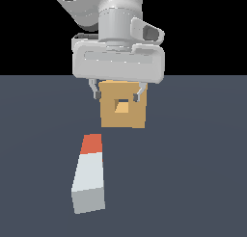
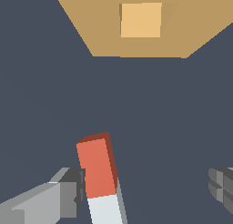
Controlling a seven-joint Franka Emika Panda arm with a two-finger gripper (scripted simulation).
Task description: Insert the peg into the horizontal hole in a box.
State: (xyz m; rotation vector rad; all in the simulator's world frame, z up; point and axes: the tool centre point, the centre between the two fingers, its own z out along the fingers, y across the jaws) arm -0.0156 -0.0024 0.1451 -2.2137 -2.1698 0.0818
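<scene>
We see the floor [image 1: 202, 173], a flat dark slate surface, carrying everything. Above it hangs the arm [image 1: 96, 9], its pale grey wrist filling the upper middle of the exterior view.

The gripper [image 1: 118, 95] sits below the wrist with its jaws spread wide and nothing between them; in the wrist view the two fingers [image 2: 68, 193] stand far apart at either side.

The box [image 1: 123, 105] is a tan block standing on the floor. In the exterior view the fingertips overlap its upper corners, but we cannot tell whether they touch it; the wrist view shows the box [image 2: 141, 32] well apart from the fingers.

The peg [image 1: 89, 173] lies flat on the floor, apart from the box, toward the exterior view's left and nearer the camera. Its orange-red end points toward the box, its grey-white end away. In the wrist view the peg [image 2: 98, 173] lies between the open fingers, just beside one of them, held by neither.

The hole [image 1: 122, 106] opens in the middle of the box's face, and we see nothing in it.
</scene>
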